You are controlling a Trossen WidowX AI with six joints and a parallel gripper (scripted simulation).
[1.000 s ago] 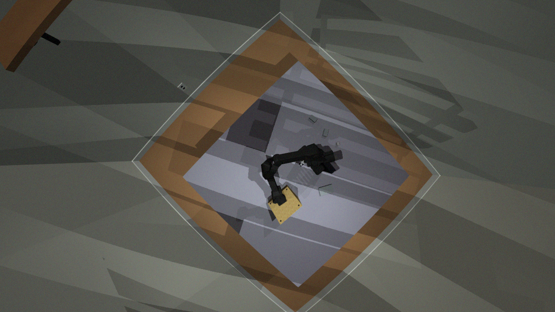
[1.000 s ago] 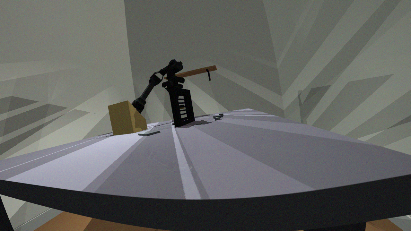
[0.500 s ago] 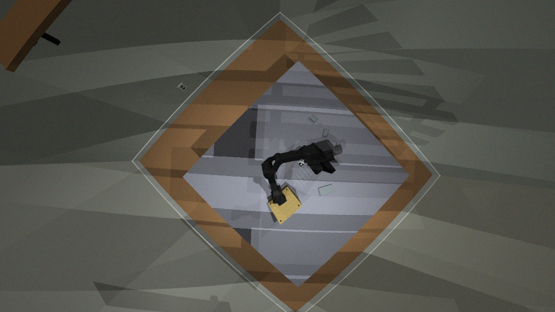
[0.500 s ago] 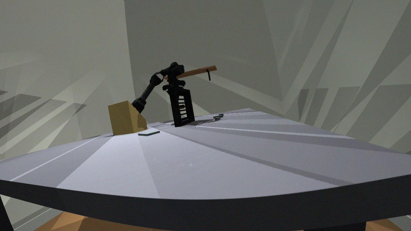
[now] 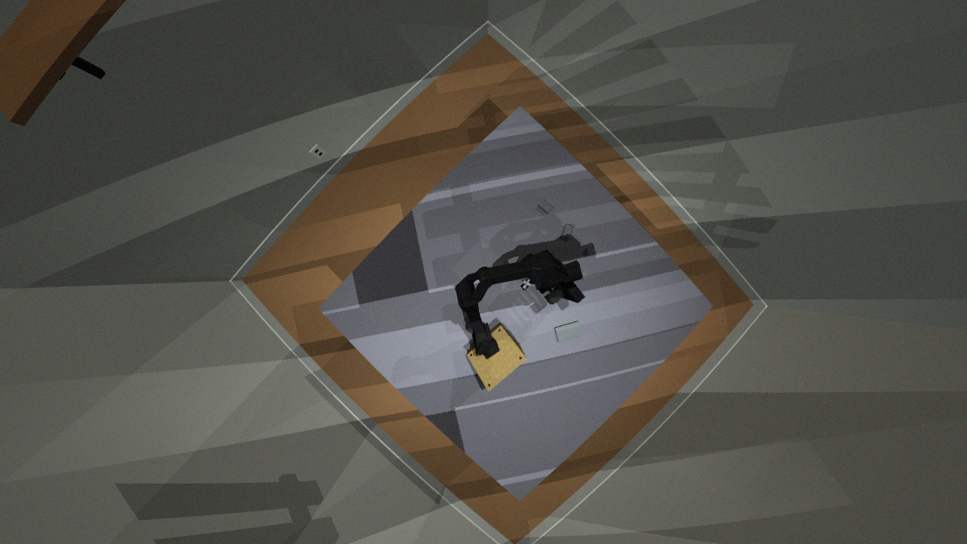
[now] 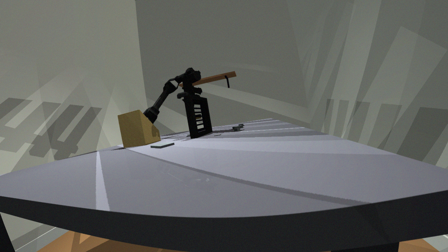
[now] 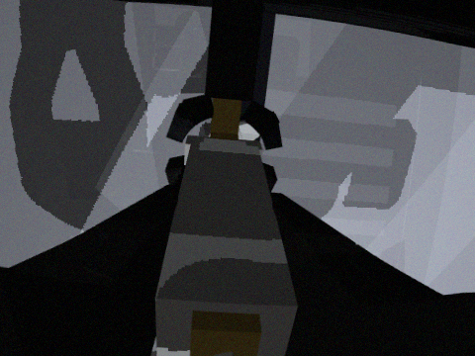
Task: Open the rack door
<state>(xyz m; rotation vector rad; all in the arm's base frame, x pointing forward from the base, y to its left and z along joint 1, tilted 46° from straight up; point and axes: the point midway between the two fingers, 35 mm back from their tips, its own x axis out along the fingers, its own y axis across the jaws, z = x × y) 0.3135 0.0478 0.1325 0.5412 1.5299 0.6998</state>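
Rack door handle point(image 7: 225, 198), upright, grey: gripped between the 2 fingers of the gripper point(image 7: 224, 205), at the black door frame. Table point(image 6: 219, 188): 1, pale top. Rack frame point(image 6: 189, 122): 1, black, slatted, standing on the table. Block point(image 5: 498, 362) point(image 6: 131, 130): 1, yellow, arm point(image 5: 503, 272) point(image 6: 161, 98) mounted at it. Plate point(image 5: 566, 331) point(image 6: 162, 145): 1, thin, flat, near the block.

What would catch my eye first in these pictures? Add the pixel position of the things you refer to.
Probably the black arm point(image 5: 503, 272) point(image 6: 161, 98), rising from beside a yellow block point(image 5: 496, 358) point(image 6: 130, 130) and bending over an upright, slatted black frame point(image 6: 190, 122). Close up, its dark pincer point(image 7: 224, 205) grips a grey piece point(image 7: 225, 213) with ochre parts, centred in the wrist view.
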